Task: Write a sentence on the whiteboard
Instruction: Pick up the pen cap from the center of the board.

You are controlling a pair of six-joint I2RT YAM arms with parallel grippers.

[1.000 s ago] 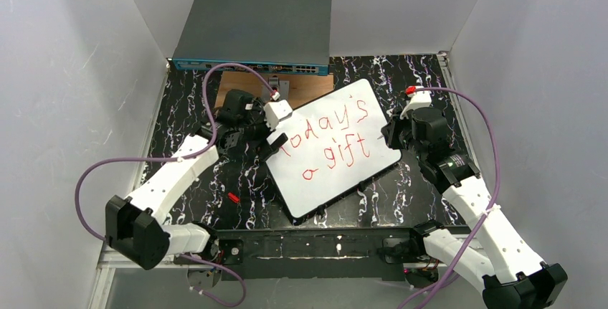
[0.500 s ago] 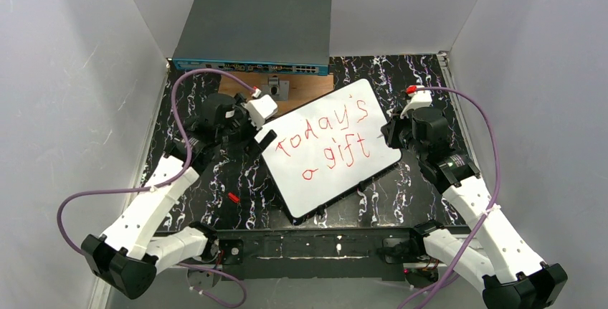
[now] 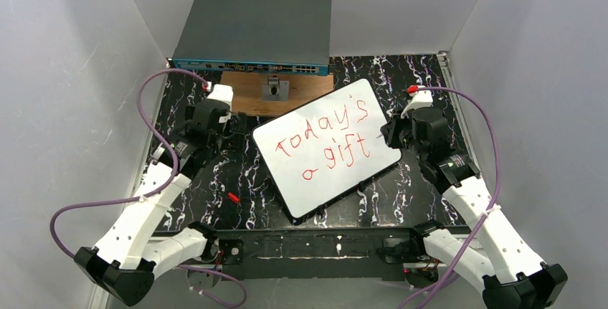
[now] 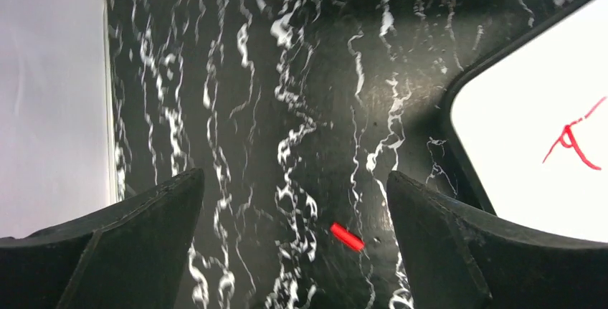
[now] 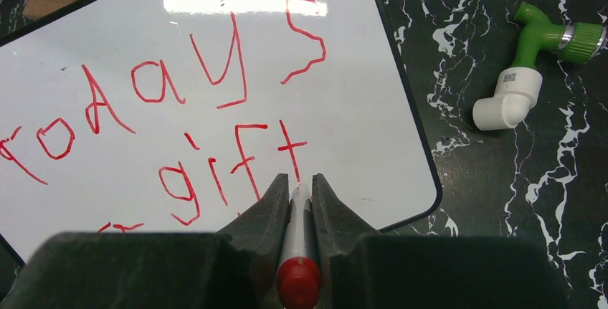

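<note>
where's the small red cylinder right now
In the top view, the small red cylinder lies on the black marbled table, just left of the large white whiteboard's near corner.

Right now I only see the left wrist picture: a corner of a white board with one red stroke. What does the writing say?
Observer: The whiteboard reads "today's a gift" in red.
Operator: Is anything holding a pen?
Observer: The right gripper is shut on a marker, tip toward the word gift.
Operator: Anything else near it?
Observer: A green and white tap fitting lies on the table beside the board, not touching it.
</note>
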